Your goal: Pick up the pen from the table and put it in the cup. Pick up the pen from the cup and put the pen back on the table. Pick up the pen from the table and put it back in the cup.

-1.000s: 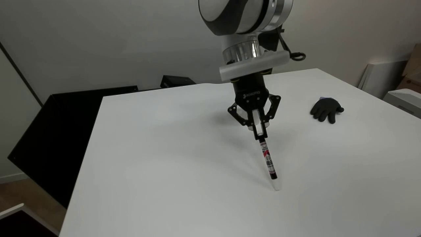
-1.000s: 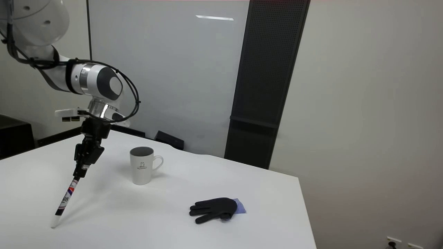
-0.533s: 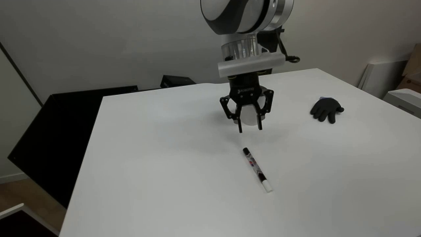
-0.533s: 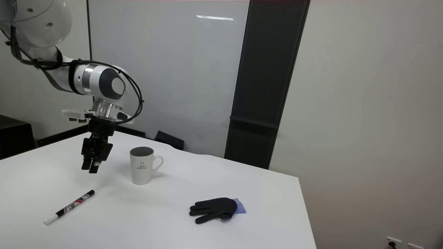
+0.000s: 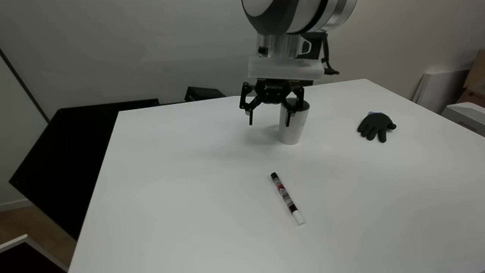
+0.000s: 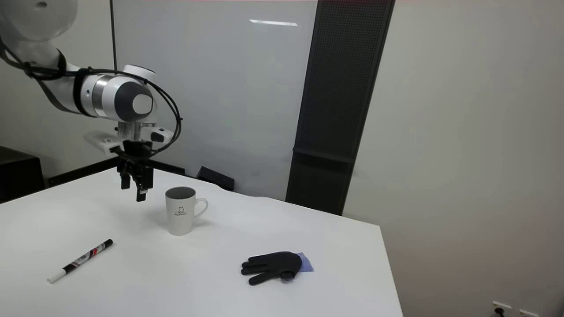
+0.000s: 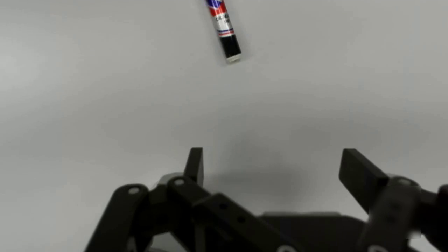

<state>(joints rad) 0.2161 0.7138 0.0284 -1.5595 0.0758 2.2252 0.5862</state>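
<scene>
Black two-fingered gripper: jaws spread wide apart, hanging above the smooth white table.
Whitish cylindrical pen with black and red marks: lying flat on the table, black end toward the gripper.
Light-grey cylindrical handled cup: upright on the table, near the gripper.
Black glove: on the table, well apart from the cup.

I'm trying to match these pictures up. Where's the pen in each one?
In an exterior view: the pen is below the middle, a little right of centre.
In an exterior view: the pen is at lower left.
In the wrist view: the pen is at top centre, partly cut off.
Shared landmark: the black fingers, spread apart, show in all three.
</scene>
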